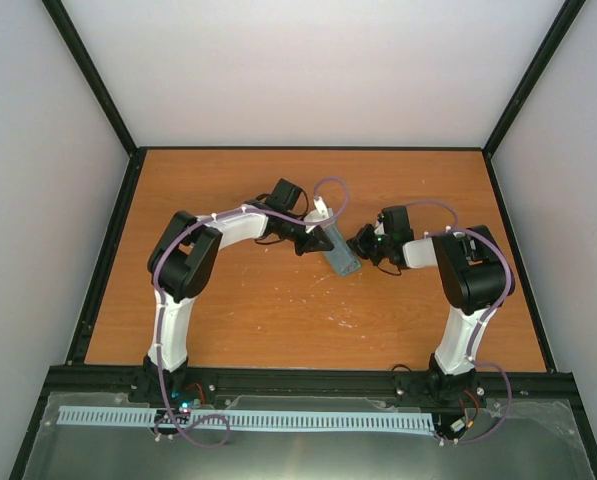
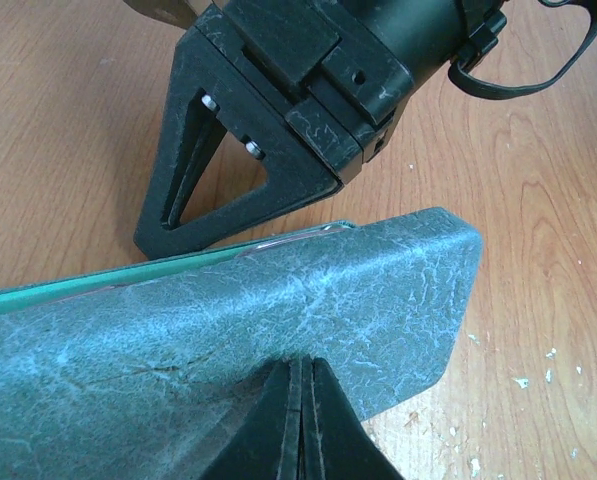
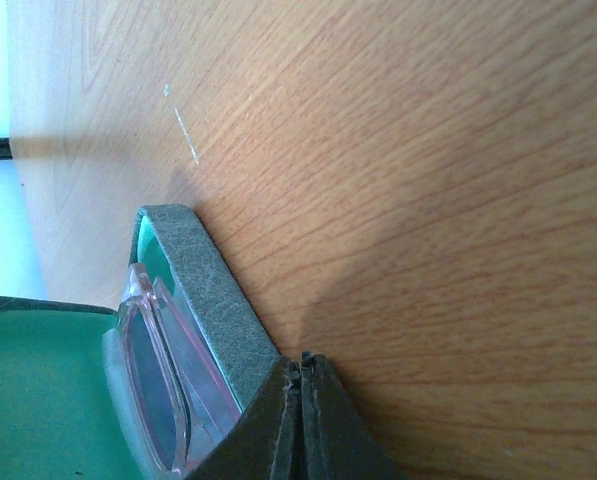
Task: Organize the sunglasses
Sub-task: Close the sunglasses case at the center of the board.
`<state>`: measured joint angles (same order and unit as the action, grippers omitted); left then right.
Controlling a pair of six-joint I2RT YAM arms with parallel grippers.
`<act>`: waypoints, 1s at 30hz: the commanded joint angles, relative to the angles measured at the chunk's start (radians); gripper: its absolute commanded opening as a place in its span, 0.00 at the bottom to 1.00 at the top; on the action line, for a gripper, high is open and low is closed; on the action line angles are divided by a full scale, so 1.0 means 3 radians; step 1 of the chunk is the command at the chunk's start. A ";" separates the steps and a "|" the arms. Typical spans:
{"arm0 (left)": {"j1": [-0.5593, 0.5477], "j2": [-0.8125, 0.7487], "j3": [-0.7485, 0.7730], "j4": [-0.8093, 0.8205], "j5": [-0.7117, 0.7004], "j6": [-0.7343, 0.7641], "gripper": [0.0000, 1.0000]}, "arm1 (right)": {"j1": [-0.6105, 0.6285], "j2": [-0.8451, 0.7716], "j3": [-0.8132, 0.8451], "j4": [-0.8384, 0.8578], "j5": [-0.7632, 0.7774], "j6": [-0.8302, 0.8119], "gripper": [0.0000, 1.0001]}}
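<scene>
The sunglasses [image 3: 158,390] lie inside the open green-lined case [image 2: 278,310] on the table [image 3: 428,200], left gripper [image 2: 300,400] and right gripper [image 3: 300,400] both closed tight, tips against its walls, so stowing looks done and next comes folding the lid shut squarely.

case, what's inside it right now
The sunglasses, pink-framed, lie inside the case against its green lining. Anything beneath them is covered.

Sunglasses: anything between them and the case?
Nothing visible. The sunglasses already lie inside the case, against its green lining; the case is not yet shut.
</scene>
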<state>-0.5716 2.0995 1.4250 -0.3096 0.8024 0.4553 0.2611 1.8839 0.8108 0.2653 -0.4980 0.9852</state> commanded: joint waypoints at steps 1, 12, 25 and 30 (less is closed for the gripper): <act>-0.0078 0.0184 0.0079 -0.0015 -0.0077 0.0069 0.01 | 0.0080 0.0116 -0.0174 -0.0398 -0.0129 -0.0011 0.03; -0.0099 0.0242 0.0099 -0.0077 -0.0108 0.0138 0.01 | 0.0076 0.0111 -0.0369 -0.0180 -0.0343 0.0048 0.03; -0.0091 -0.0089 -0.0053 -0.0072 -0.0199 0.0246 0.01 | 0.0064 -0.0132 -0.0698 -0.0320 -0.0283 -0.0087 0.03; -0.0037 -0.0707 -0.0360 0.0106 -0.0227 0.0103 0.23 | 0.0193 -0.0209 -0.0529 -0.0647 -0.0186 -0.0227 0.03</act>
<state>-0.5900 2.0499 1.3510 -0.3126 0.7444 0.4984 0.2775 1.8008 0.6529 0.3168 -0.6125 0.9695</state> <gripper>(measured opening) 0.114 0.028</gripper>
